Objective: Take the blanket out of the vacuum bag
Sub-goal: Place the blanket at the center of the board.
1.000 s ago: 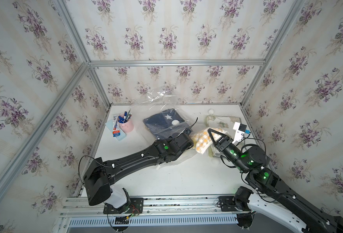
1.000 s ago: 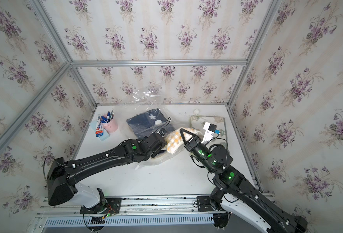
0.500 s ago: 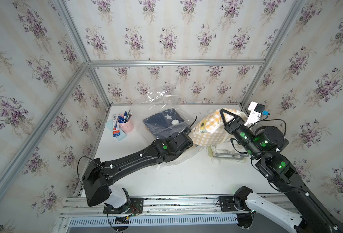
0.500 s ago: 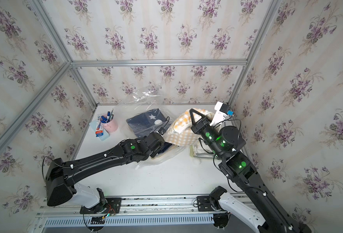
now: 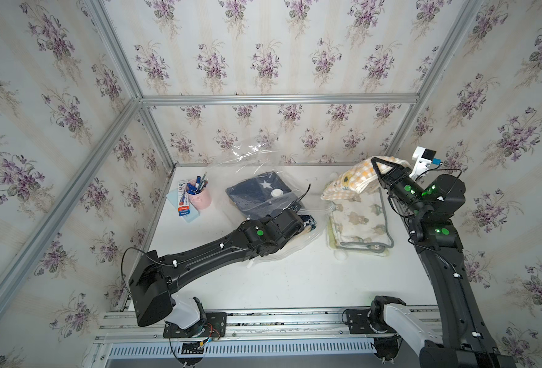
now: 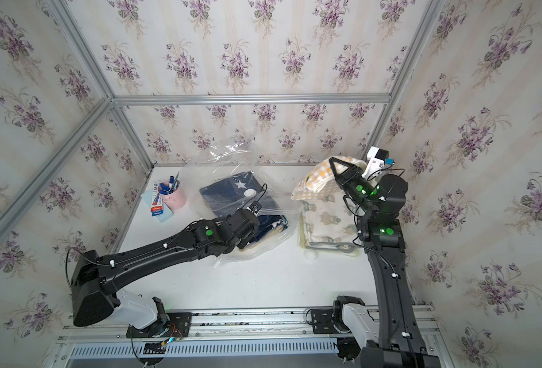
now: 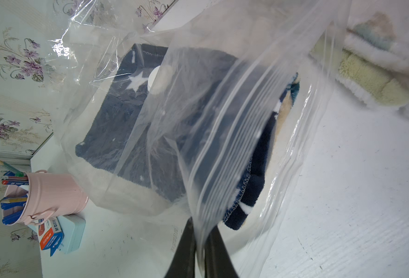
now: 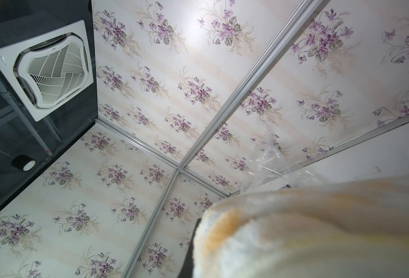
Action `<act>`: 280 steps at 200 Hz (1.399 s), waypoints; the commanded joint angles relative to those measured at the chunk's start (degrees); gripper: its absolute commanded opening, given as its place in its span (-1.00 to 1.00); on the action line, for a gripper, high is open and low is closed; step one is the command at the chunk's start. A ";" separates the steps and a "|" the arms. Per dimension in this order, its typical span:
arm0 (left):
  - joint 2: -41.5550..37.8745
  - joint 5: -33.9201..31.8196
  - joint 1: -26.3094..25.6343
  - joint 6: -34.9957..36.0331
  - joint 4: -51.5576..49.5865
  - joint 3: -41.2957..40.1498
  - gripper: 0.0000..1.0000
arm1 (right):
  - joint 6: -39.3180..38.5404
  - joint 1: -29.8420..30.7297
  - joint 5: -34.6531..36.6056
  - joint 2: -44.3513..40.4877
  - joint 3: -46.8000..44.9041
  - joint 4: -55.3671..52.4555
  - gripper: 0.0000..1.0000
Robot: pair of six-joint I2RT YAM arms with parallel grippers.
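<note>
The vacuum bag (image 5: 254, 159) is clear crinkly plastic with a round white valve disc (image 5: 277, 192); it lies mid-table in both top views, its far end standing against the back wall. A navy star blanket (image 5: 256, 196) is still inside it. In the left wrist view my left gripper (image 7: 199, 243) is shut on the bag's zip-seal edge (image 7: 225, 134). My right gripper (image 5: 374, 161) is shut on a yellow-checked blanket (image 5: 347, 183), held in the air at the back right, clear of the bag. That blanket (image 8: 294, 228) fills the lower right of the right wrist view and covers the jaws.
A folded cream blanket (image 5: 355, 223) with grey trim lies on the table under the hanging one. A pink cup of pens (image 5: 198, 196) beside a pale blue box (image 5: 188, 214) stands at the back left. Papered walls close in on three sides.
My right gripper has lifted the yellow-checked blanket from the bag's mouth up and toward the back right corner. The left gripper has kept its hold on the bag.
</note>
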 commanded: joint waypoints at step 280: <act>0.33 5.87 3.63 -1.26 -0.06 1.00 -0.76 | -1.48 -13.40 -9.67 18.21 8.30 6.77 -1.00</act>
